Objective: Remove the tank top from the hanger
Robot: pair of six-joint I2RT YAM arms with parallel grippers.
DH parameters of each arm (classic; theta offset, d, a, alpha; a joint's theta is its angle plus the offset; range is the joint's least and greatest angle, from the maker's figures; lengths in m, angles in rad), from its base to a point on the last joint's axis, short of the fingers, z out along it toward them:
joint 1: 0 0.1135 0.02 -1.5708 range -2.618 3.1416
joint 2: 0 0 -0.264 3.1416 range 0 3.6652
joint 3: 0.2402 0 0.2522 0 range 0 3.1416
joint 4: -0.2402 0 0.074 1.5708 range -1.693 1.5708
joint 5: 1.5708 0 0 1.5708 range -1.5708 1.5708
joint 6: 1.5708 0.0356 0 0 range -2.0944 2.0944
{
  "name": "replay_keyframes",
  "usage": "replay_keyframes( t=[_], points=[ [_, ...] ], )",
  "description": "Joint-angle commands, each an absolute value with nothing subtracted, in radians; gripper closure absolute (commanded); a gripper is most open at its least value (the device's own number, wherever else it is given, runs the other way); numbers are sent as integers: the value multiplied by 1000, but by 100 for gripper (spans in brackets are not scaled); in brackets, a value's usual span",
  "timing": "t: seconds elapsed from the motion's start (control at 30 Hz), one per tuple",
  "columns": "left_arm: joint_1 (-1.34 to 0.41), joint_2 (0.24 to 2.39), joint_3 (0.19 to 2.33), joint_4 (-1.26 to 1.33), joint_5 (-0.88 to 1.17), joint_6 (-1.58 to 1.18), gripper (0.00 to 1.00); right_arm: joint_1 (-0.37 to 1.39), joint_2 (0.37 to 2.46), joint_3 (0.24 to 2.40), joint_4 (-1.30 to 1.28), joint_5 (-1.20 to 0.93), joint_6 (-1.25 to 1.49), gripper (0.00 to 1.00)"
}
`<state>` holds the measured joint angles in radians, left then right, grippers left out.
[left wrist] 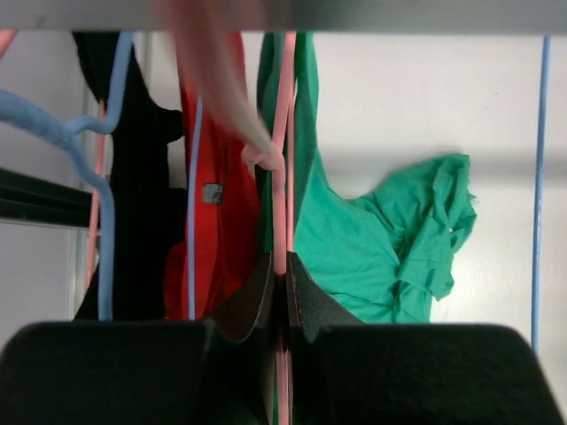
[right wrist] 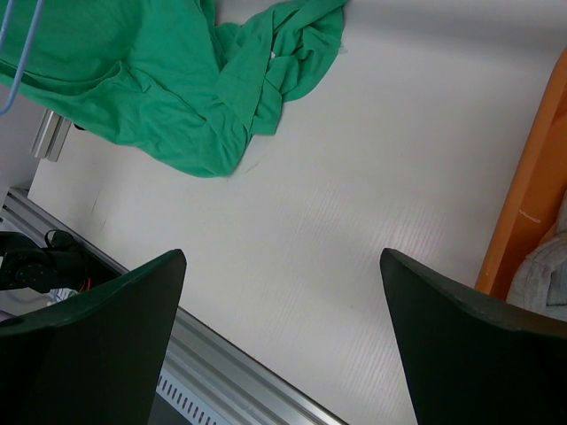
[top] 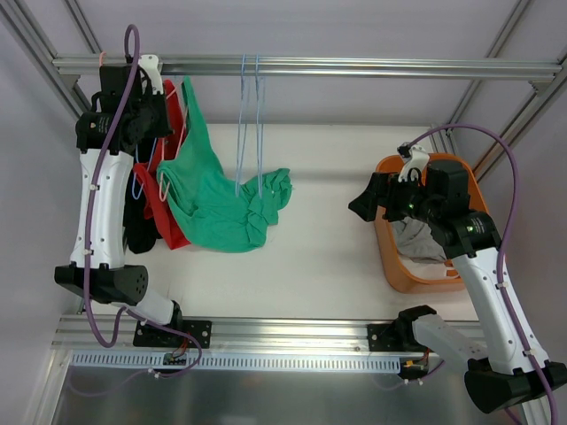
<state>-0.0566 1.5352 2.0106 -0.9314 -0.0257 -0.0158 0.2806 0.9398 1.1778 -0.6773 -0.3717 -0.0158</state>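
Observation:
The green tank top (top: 213,199) hangs from a pink hanger (left wrist: 282,177) on the rail, its lower part bunched on the white table. It also shows in the left wrist view (left wrist: 381,239) and the right wrist view (right wrist: 151,88). My left gripper (top: 166,115) is up at the rail, and in its wrist view (left wrist: 283,266) it is shut on the pink hanger's wire. My right gripper (top: 363,205) is open and empty over bare table (right wrist: 283,257), to the right of the tank top and beside the orange basket.
A metal rail (top: 354,66) spans the back. Two empty blue hangers (top: 250,115) hang right of the green top. A red top (top: 164,212) and a black garment (top: 140,226) hang to its left. An orange basket (top: 390,239) with grey clothes (top: 416,239) stands at the right.

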Motion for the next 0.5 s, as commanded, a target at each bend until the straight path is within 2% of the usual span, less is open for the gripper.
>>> replay_keyframes(
  t=[0.0,0.47],
  points=[
    [-44,1505,2051,-925,50,-37,100,290,930,1206,-641,-377,-14,3],
    [-48,1410,2073,-850,248,-146,100,293,919,1189,-597,-414,-3,3]
  ],
)
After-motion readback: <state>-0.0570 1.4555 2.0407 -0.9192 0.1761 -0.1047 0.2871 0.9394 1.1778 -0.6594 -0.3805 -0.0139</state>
